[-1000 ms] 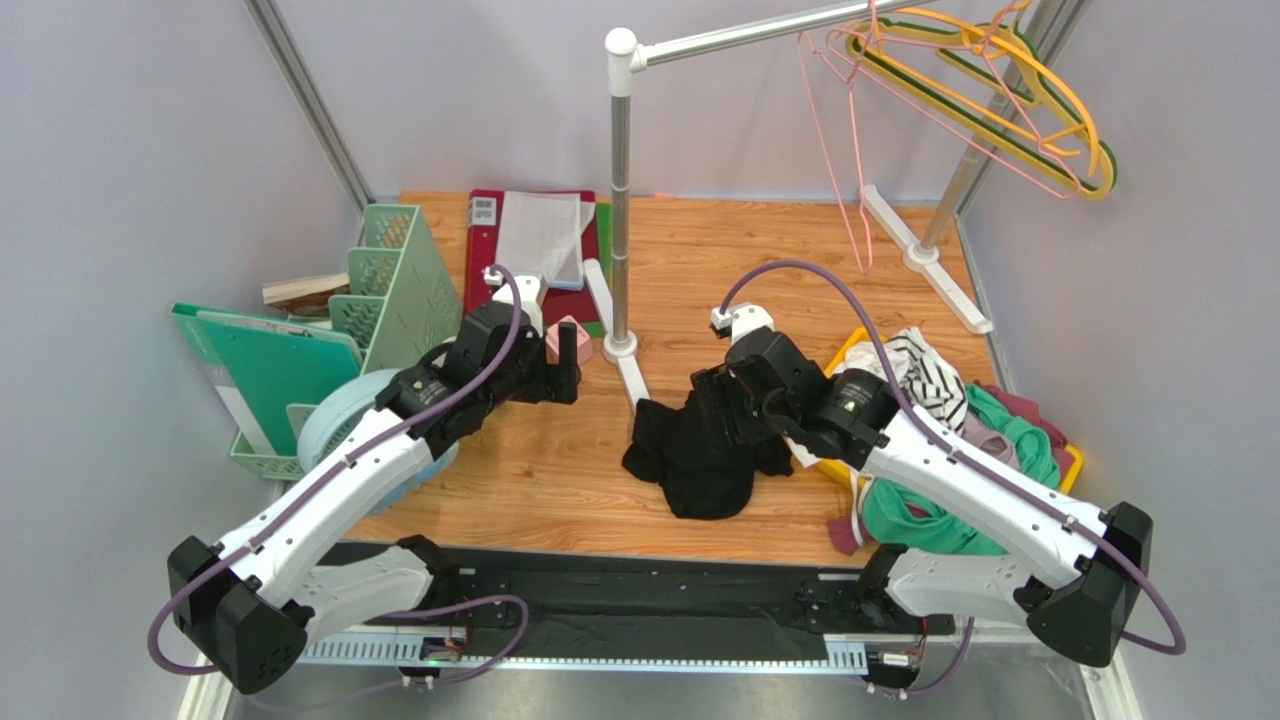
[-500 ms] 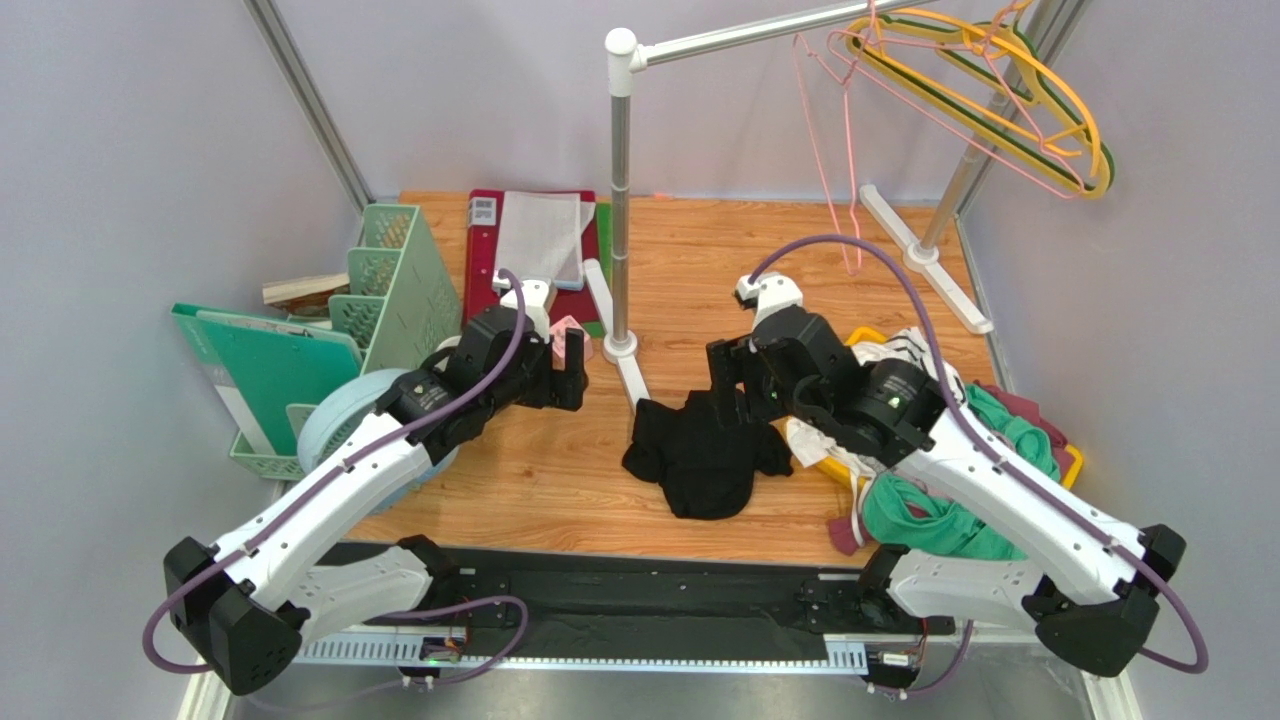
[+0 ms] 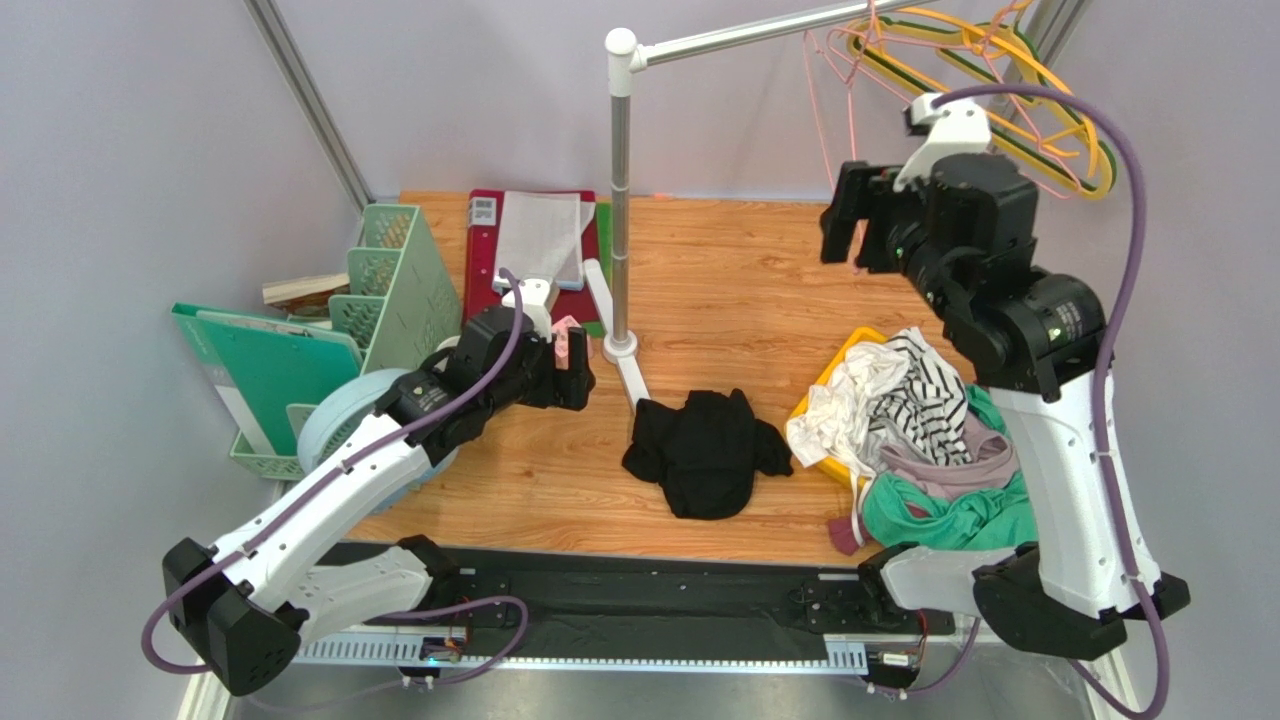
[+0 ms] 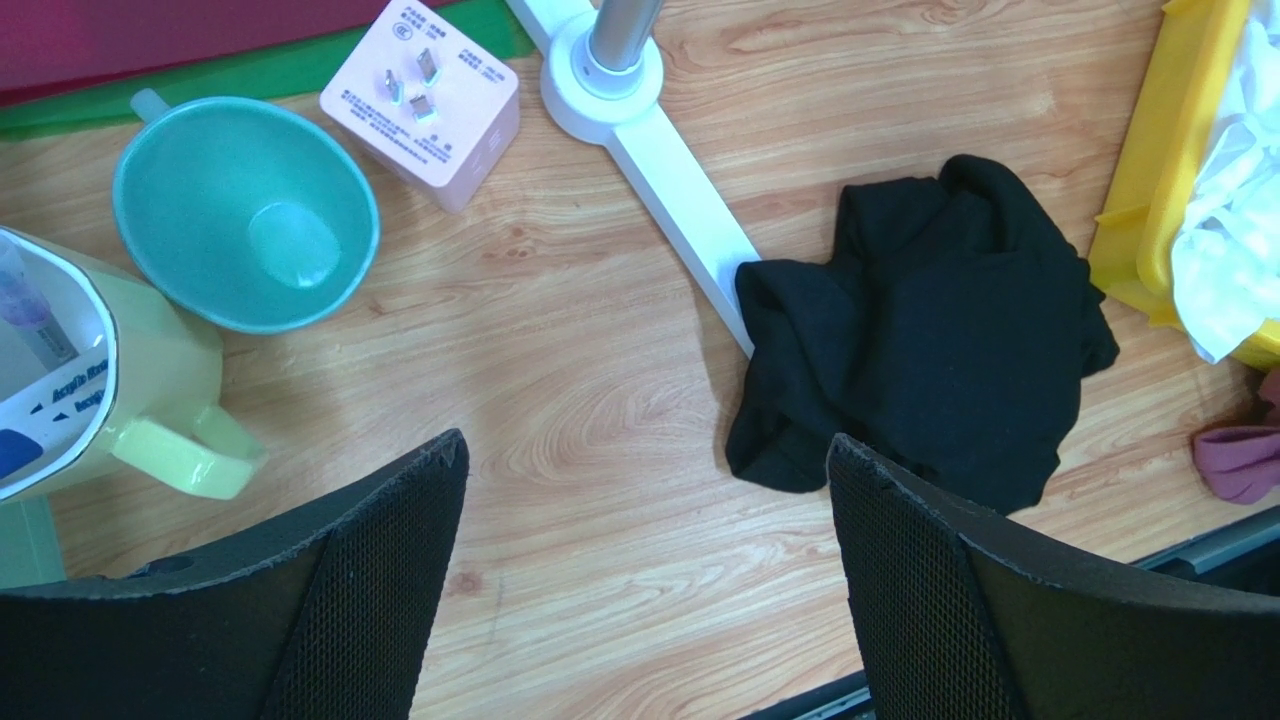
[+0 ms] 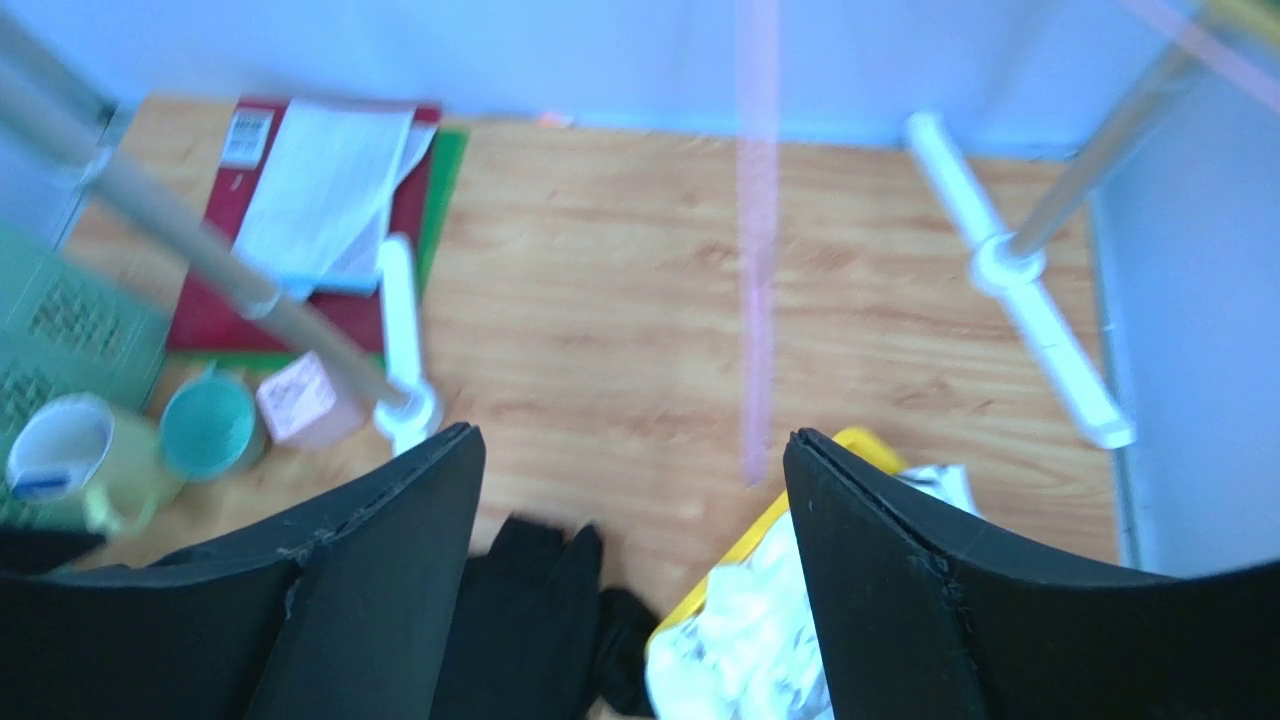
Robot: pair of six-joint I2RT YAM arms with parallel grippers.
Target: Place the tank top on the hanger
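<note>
Tank top (image 3: 706,450) crumpled on the table (image 3: 721,285)
Our left gripper (image 4: 646,444) and right gripper (image 5: 631,438) gape empty, right one by the hanger (image 5: 756,240).

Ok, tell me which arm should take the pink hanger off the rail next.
Right, most likely. The right end effector is up beside the pink hanger on the rail, jaws open and empty. The left end effector sits low over the table, left of the tank top, far from the rail.
</note>
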